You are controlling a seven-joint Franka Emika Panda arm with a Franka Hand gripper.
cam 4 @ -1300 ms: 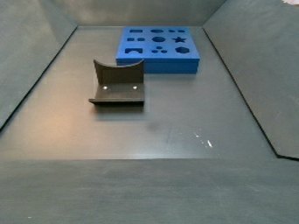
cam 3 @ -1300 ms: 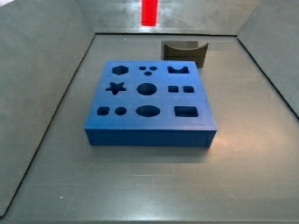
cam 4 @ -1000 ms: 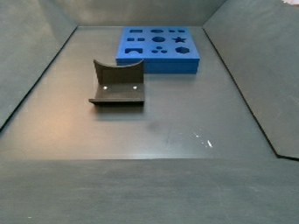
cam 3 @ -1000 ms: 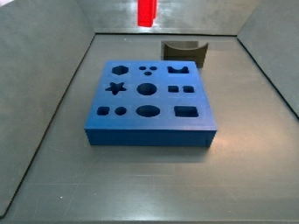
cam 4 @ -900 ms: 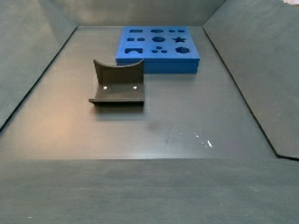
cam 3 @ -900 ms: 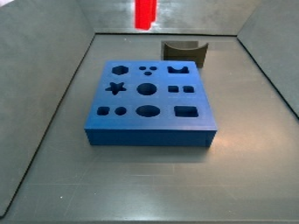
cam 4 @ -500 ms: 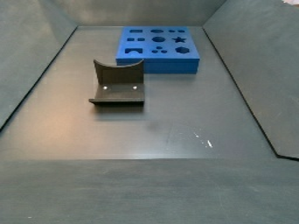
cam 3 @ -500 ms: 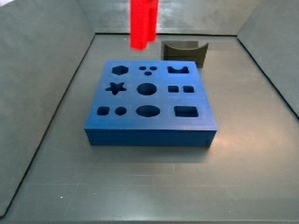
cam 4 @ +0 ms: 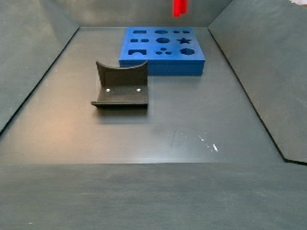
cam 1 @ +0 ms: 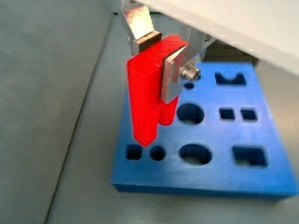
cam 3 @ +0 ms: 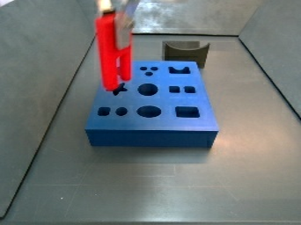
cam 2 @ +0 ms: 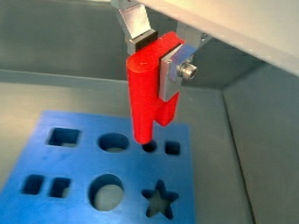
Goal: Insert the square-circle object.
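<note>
Your gripper [cam 1: 158,59], jaws clamped on the upright square-circle object [cam 3: 112,54], is hanging at upper left in a side view, peg tip just over the blue holed block [cam 3: 154,128].

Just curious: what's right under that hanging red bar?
The blue holed block. The jaws hold the red bar upright above its small holes; its tip hides which hole lies directly below.

Both wrist views, close, looking down past the gripper [cam 1: 163,54] onto the blue holed block [cam 1: 222,166], both side views high, facing across it from opposite ends [cam 3: 153,114].
</note>
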